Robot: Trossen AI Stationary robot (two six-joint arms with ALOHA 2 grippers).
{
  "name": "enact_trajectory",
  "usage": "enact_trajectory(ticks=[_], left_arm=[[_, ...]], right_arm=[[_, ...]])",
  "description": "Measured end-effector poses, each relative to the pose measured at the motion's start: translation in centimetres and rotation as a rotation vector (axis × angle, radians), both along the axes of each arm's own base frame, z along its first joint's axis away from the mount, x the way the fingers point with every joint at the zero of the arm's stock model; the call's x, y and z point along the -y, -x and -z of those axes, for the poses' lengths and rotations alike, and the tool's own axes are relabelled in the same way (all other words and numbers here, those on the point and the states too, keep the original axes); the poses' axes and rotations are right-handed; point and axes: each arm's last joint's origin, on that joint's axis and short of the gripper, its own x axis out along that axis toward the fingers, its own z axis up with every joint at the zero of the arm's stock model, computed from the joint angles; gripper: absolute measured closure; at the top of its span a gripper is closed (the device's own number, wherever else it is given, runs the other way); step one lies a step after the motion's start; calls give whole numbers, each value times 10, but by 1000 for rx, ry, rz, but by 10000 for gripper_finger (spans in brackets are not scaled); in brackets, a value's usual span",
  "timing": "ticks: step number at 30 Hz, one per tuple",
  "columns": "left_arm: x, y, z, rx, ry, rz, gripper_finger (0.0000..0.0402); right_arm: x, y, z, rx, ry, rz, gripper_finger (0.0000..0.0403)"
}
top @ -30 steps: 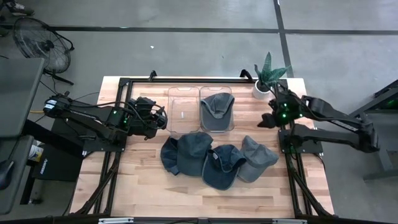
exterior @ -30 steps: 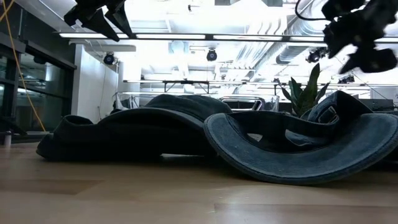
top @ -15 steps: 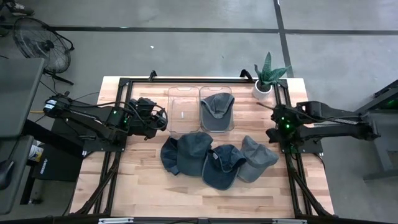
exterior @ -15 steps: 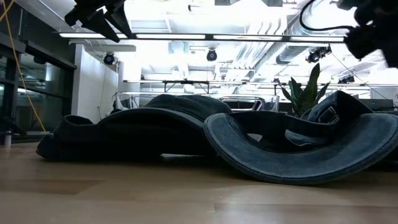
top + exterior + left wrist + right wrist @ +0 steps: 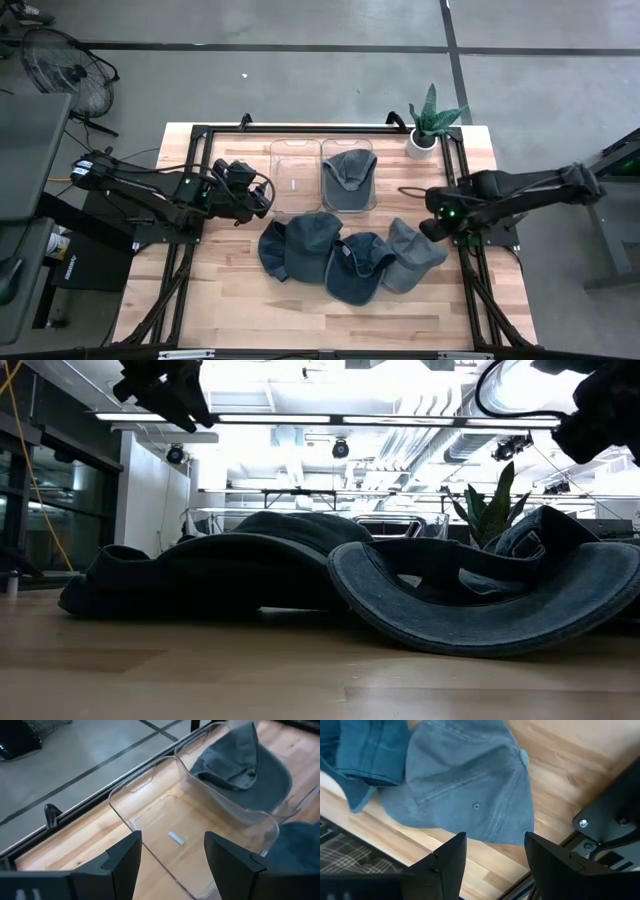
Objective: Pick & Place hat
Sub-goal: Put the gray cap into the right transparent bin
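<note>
Right gripper (image 5: 432, 228) lower, beside cap (image 5: 410, 255)

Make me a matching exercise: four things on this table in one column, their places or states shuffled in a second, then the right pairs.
Things:
1. left bin
2. right bin
3. potted plant
4. right gripper

Places or states:
A. holds one hat
B. above the rightmost loose hat, fingers open
C. holds no hat
D. far right corner of the table

Pairs: 1-C, 2-A, 3-D, 4-B
</note>
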Motion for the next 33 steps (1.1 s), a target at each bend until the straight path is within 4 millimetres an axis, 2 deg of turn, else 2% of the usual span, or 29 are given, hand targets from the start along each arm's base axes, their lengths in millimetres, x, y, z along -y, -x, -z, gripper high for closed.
enact_trajectory(ticks=[7,16,20,29,33], left_arm=[[-2,10,-1,-50,-16,-2,190],[-5,18,-2,-79,-24,-3,190],[-4,18,-2,-78,-18,1,190],[-4,18,-2,-79,9,16,190],[-3,18,-1,-82,25,26,190]], right_arm=[[-14,-13,10,-89,55,16,208],[-30,-15,14,-108,127,89,208],[-36,-13,22,-106,133,127,208],[-40,-8,40,-125,143,146,207],[-41,-10,47,-97,127,147,191]])
